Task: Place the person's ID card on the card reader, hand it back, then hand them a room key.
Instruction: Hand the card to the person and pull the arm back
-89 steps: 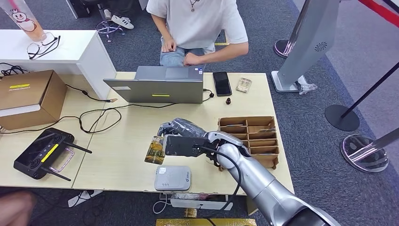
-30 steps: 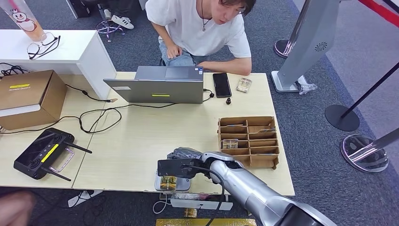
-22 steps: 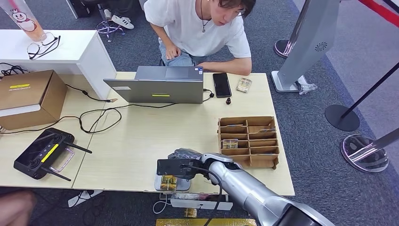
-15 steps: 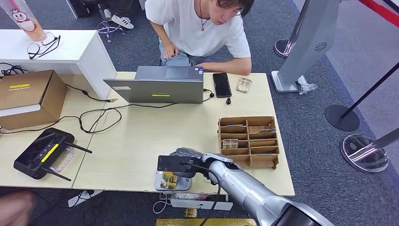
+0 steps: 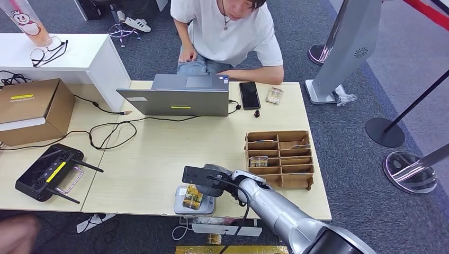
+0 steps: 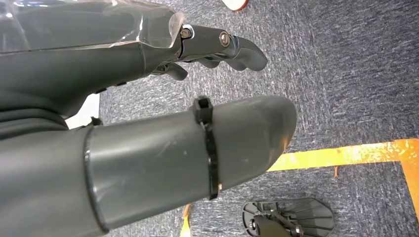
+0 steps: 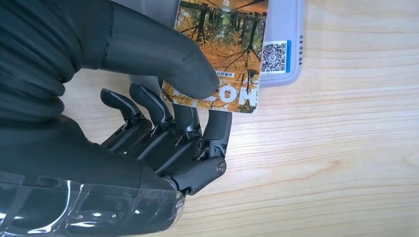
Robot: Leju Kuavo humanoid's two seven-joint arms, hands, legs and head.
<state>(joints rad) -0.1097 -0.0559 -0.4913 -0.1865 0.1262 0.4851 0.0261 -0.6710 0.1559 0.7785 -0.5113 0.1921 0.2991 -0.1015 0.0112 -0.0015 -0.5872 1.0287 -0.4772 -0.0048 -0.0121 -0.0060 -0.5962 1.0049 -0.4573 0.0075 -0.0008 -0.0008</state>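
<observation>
1. The ID card point(image 7: 225, 47), printed with an autumn-tree picture, lies over the grey card reader point(image 5: 194, 200) at the lower centre of the head view, one end overhanging onto the wooden table point(image 5: 159, 153).
2. The right hand point(image 7: 163, 103) pinches the card's overhanging end, thumb on top and fingers point(image 7: 217, 128) underneath.
3. The card looks thin, stiff and light, with a glossy face that may slide; a hold near the edge should do, though it could pivot.
4. The left hand point(image 6: 197, 64) hangs over the carpet, its fingers loosely apart and holding nothing.
5. The person point(image 5: 227, 32) sits at the upper centre, behind the laptop point(image 5: 177, 95).
6. The cardboard organiser point(image 5: 279, 156), right of centre, holds small cards in its slots.
</observation>
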